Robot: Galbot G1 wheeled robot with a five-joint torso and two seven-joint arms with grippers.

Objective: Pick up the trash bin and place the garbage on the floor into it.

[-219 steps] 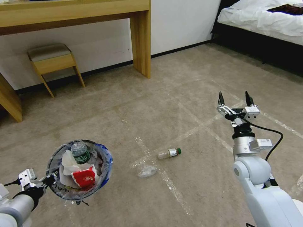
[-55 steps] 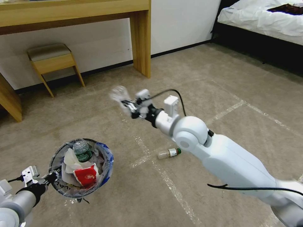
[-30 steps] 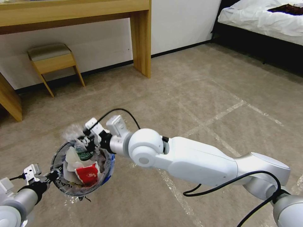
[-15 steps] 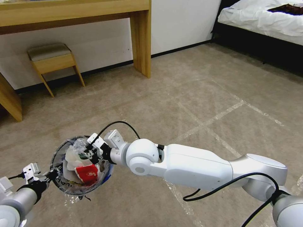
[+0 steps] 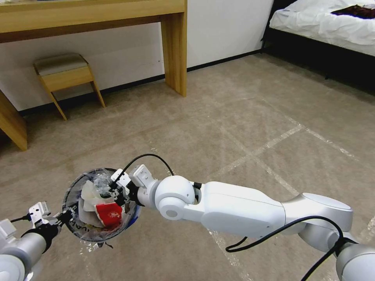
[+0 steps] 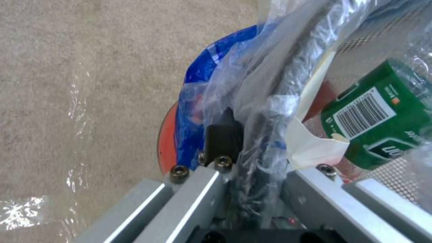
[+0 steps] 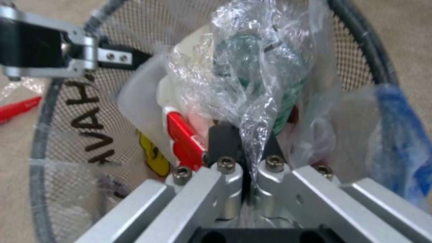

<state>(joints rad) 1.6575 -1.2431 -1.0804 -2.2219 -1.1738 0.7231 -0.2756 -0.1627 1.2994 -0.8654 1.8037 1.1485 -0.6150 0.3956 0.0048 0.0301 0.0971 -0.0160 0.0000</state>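
Note:
The trash bin (image 5: 72,228), a round mesh bucket with a dark rim and a clear blue-printed bag liner, hangs above the carpet at the lower left. My left gripper (image 5: 64,216) is shut on its rim (image 6: 288,77), also seen in the left wrist view (image 6: 245,135). Inside lie a red wrapper (image 5: 109,214), white paper (image 5: 89,191) and a green-labelled bottle (image 6: 382,114). My right gripper (image 5: 113,191) reaches into the bin's mouth, shut on a crumpled clear plastic piece of garbage (image 7: 243,84) pinched between its jaws (image 7: 245,135).
A wooden desk leg (image 5: 174,50) and a stool (image 5: 66,74) stand by the far wall. A bed (image 5: 324,23) fills the back right. Shiny tape lines (image 5: 265,148) cross the carpet. A red scrap (image 7: 18,106) lies on the floor beside the bin.
My right gripper picked the clear plastic off the floor, swung it left over the bin and has lowered it into the bin's mouth. The left arm keeps holding the bin.

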